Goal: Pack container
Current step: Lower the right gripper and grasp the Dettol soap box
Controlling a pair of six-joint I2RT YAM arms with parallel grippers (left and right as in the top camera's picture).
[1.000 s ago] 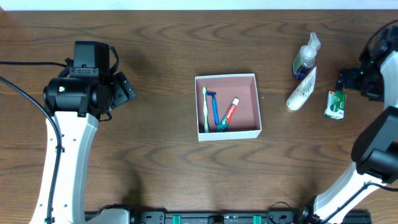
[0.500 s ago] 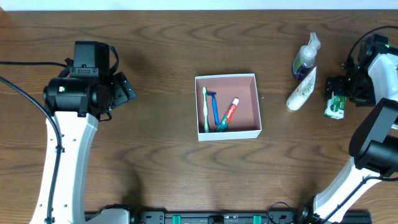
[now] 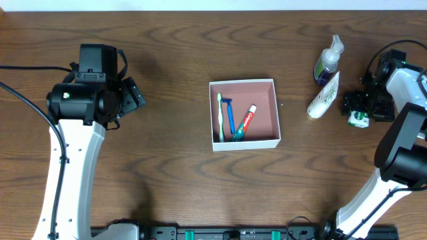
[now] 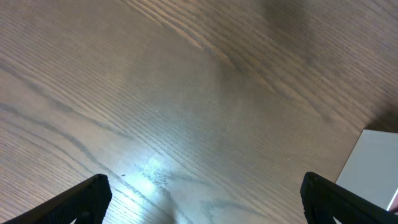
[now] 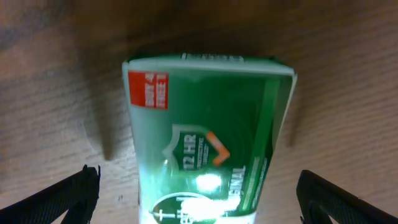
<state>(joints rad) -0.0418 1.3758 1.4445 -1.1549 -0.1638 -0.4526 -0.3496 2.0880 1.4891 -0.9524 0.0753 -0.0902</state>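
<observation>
The container (image 3: 265,85), a square shallow white box with a pinkish-brown inside, sits mid-table and holds a green toothbrush (image 3: 221,115), a blue razor (image 3: 230,115) and a toothpaste tube (image 3: 245,121). Its white corner shows in the left wrist view (image 4: 373,165). A green soap box (image 3: 357,119) lies at the far right. My right gripper (image 3: 363,107) is open directly over it; in the right wrist view the box (image 5: 208,137) fills the space between the spread fingers (image 5: 199,196). My left gripper (image 3: 130,97) is open and empty above bare table at the left (image 4: 199,199).
A white tube (image 3: 324,97) stands upright to the left of the soap box, a pump bottle with blue-green liquid (image 3: 327,61) behind it. Both stand close to my right gripper. Brown wood table (image 3: 167,173) all round.
My right gripper has moved left and down from the table's right edge onto the green soap box, now straddling it. The left arm has not moved.
</observation>
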